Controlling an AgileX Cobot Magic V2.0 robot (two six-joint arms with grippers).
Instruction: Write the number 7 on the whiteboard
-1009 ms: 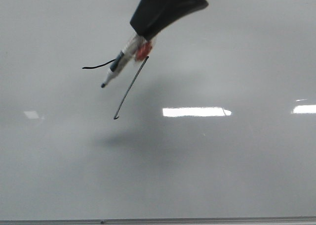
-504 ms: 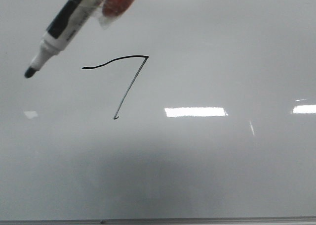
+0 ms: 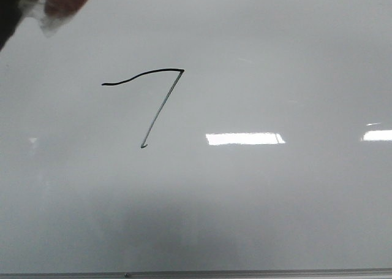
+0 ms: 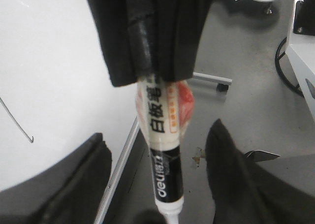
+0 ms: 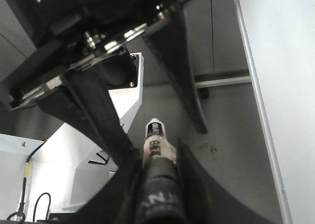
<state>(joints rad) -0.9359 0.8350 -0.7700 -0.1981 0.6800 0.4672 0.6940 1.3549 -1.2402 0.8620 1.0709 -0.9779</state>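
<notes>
The number 7 is a thin black line on the whiteboard, left of centre. Its hooked tail also shows in the left wrist view. My right gripper is shut on a black-and-white marker wrapped in a dark sleeve. In the front view only the marker's blurred red taped part shows, at the top left corner, off the board. My left gripper is open, and the marker points down between its spread fingers without touching them.
A thin metal frame strip runs along the board's lower edge. Bright light reflections lie right of the 7. Beyond the board's edge are grey floor, a wheeled stand leg and a white cabinet with cables.
The marker and its gripper have lifted off the board and moved up and to the left, almost out of the front view. The whole 7 is now uncovered.
</notes>
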